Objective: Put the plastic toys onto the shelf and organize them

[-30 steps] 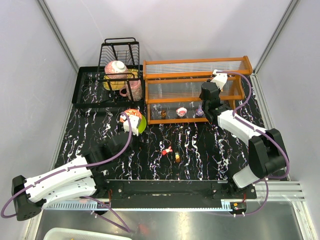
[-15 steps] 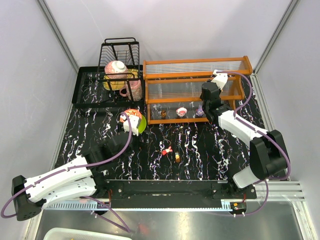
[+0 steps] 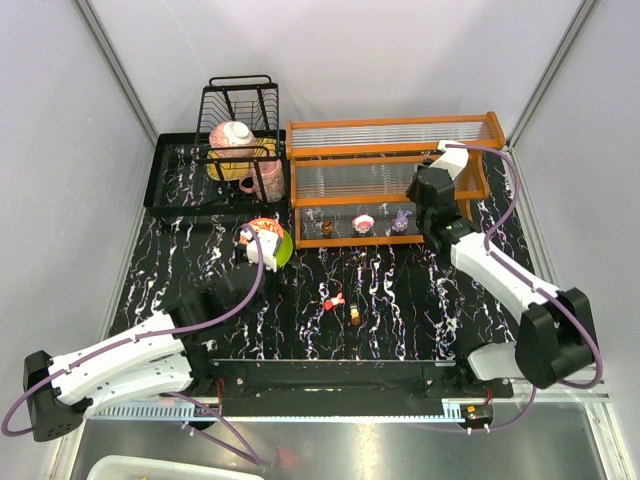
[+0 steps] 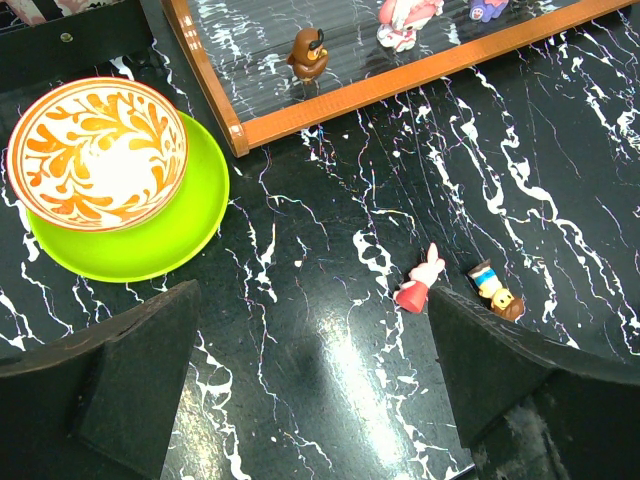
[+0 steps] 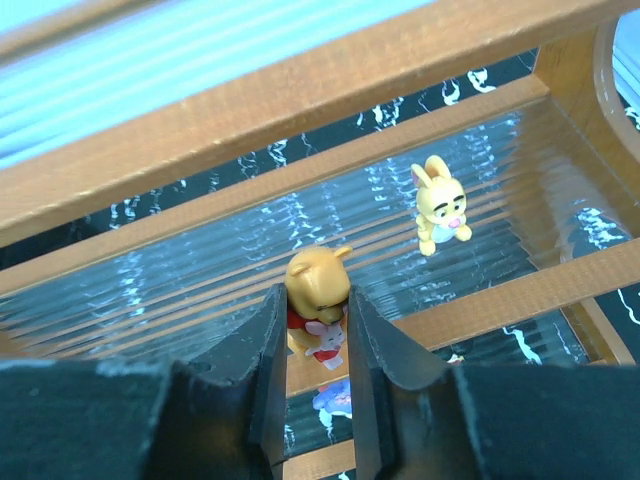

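The little yellow bear (image 5: 318,285) looks like hard, hollow plastic. I'd judge it feather-light, stiff and not fragile, but smooth and rounded enough to squirt out of a loose pinch. With such a small base, it would probably topple easily on the ribbed panel. The sensible place to hold it seems to be across the body just under the big head, where the sides are flattest. That is roughly where the right jaws have it: low in the middle of the right wrist view they are nearly closed, clamped on the bear's flanks, with its head poking up above the tips. It hangs over a clear ribbed tier of the orange shelf (image 5: 300,90), and I cannot tell whether its feet touch the panel. A pale yellow rabbit (image 5: 441,215) stands on that tier, up and to the right of the bear and well clear of it. The left jaws are spread wide with nothing between them, framing the bottom corners of the left wrist view above the black marbled worktop (image 4: 330,230). Two toys lie there at right of centre, a red and pink one (image 4: 420,285) and a small yellow, brown and blue one (image 4: 495,293) just beside it. Along the top edge, a brown figure (image 4: 305,52) and a pink-white figure (image 4: 405,15) stand on the lowest tier.
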You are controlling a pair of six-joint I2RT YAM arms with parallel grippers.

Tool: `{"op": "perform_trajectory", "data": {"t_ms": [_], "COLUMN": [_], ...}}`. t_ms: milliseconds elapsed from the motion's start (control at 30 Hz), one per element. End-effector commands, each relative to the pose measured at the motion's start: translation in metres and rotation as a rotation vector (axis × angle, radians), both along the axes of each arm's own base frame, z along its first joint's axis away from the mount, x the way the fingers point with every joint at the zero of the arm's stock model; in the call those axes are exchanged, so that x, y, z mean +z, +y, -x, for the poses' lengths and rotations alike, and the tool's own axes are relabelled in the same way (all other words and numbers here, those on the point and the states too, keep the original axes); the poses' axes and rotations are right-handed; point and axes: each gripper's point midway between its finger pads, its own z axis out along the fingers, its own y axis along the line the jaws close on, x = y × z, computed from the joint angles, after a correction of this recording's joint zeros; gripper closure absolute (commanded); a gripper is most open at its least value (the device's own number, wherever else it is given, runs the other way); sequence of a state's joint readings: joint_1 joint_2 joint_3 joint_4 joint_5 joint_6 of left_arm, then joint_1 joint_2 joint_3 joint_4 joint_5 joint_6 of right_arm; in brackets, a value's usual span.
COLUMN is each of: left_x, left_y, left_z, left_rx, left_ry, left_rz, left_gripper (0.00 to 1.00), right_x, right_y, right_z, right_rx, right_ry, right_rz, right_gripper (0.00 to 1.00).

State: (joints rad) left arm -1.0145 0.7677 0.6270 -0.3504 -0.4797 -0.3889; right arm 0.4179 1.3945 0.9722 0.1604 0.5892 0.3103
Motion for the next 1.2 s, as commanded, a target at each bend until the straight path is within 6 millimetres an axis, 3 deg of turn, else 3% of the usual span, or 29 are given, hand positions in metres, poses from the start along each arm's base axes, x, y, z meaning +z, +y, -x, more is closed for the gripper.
{"op": "perform_trajectory", "data": {"t_ms": [0, 233, 333, 567, 833, 1167], "left_x": [0.006, 0.006, 0.007, 0.007, 0.007, 0.006], "left_y": [0.002, -0.001, 0.0, 0.004, 0.003, 0.004], "left_z": [-0.005, -0.006, -0.005, -0.005, -0.005, -0.005], "left_rx": [0.022, 0.016, 0.019, 0.024, 0.024, 0.028], "left_ry": [-0.028, -0.026, -0.03, -0.038, -0.038, -0.038], "left_rz": [0.015, 0.018, 0.02, 0.021, 0.021, 0.021], "left_gripper": [0.01, 0.01, 0.01, 0.01, 0.01, 0.01], "right_x": [0.049, 0.061, 0.057, 0.054, 0.043, 0.026], "right_y": [0.007, 0.064, 0.073, 0.057, 0.018, 0.004], "right_z": [0.014, 0.041, 0.045, 0.036, 0.011, -0.008], "right_rx": [0.095, 0.518, 0.589, 0.521, 0.273, 0.169], "right_ry": [-0.131, -0.148, -0.126, -0.123, -0.056, -0.038], "right_rz": [-0.049, -0.109, -0.119, -0.103, -0.015, 0.026], "right_gripper": [0.99, 1.0, 1.0, 1.0, 1.0, 1.0]}}
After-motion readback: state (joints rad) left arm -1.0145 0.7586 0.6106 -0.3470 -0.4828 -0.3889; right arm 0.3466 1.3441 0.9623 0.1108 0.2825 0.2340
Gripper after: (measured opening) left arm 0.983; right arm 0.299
